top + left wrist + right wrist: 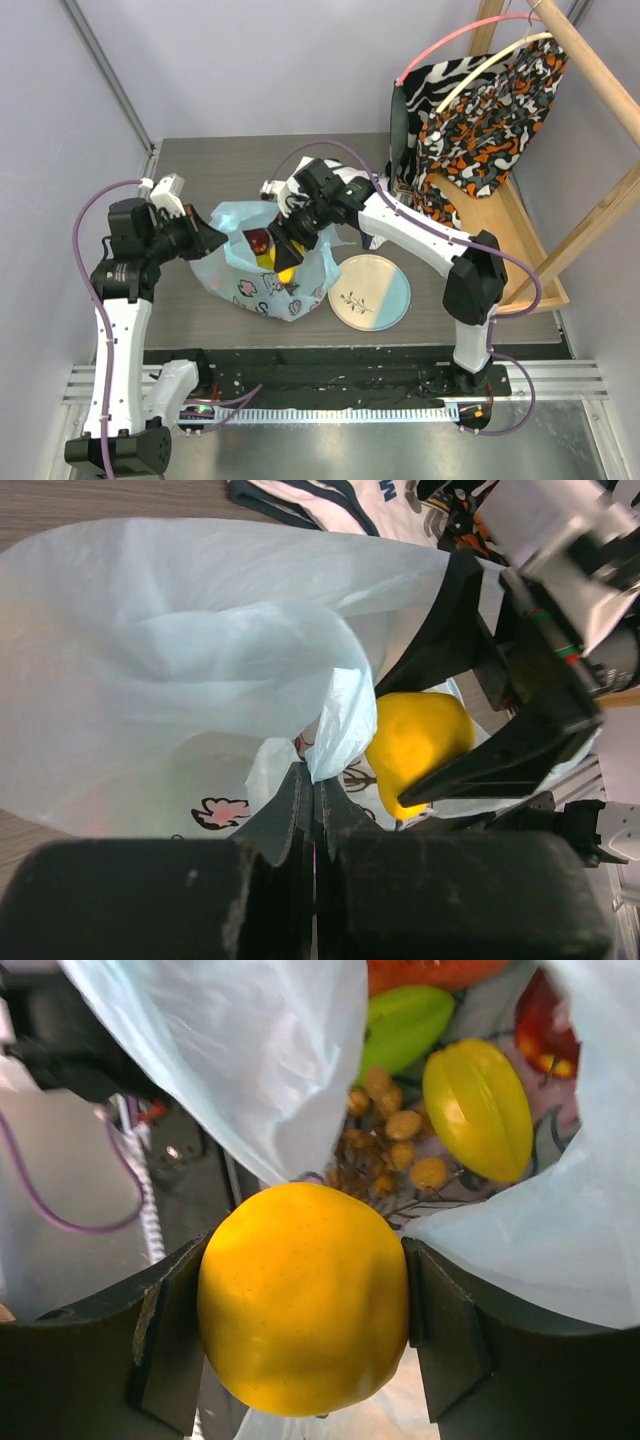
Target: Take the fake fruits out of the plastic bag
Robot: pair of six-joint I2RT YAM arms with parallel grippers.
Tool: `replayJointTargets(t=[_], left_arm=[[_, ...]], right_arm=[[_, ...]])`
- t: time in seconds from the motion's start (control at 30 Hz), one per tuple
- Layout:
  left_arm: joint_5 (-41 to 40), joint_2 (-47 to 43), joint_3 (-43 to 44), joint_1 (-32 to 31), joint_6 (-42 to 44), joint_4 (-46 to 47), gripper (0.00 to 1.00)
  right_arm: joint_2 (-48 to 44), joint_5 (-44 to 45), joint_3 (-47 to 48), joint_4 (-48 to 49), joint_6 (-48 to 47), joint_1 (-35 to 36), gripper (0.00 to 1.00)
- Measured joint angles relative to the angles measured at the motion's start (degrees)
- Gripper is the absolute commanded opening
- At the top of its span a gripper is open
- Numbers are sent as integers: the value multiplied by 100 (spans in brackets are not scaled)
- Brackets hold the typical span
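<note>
Your yellow lemon [305, 1340] sits in the gaping mouth of the plastic bag [235, 278], gripped on both sides by the right gripper [287, 250]; the grape bunch [385, 1140] lies deeper in; the left gripper [310, 795] is clenched on the bag's rim; the plate [385, 305] lies just right of the bag on the grey table [200, 165]; your right arm reaches down-left over it.

On table [200, 170], plastic bag [250, 290] is placed just left of plate [370, 292]. lemon [303, 1298] is held at bag mouth between right gripper [287, 255] fingers; other fruits [400, 1140] are lodged deeper inside. Bag's left edge is pinched by left gripper [310, 780].
</note>
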Motion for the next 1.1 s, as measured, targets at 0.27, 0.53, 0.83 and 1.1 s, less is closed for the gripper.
replayJointTargets(t=[0.27,0.53,0.83,1.1], left_arm=[[-68,0,0,0,-9,-4,0],[-96,76,0,0,-92,76,0],[52,234,-13,0,-127,199,0],[98,356,-13,0,-125,210,0]], right_arm=[[-46,315,-72,-1325,-2688,-17,37],[-498,748,-885,-2889,-5602,186,35],[-1338,1655,-3195,-2651,-6824,509,35],[-1333,2614,-3744,-1578,-6966,372,96]])
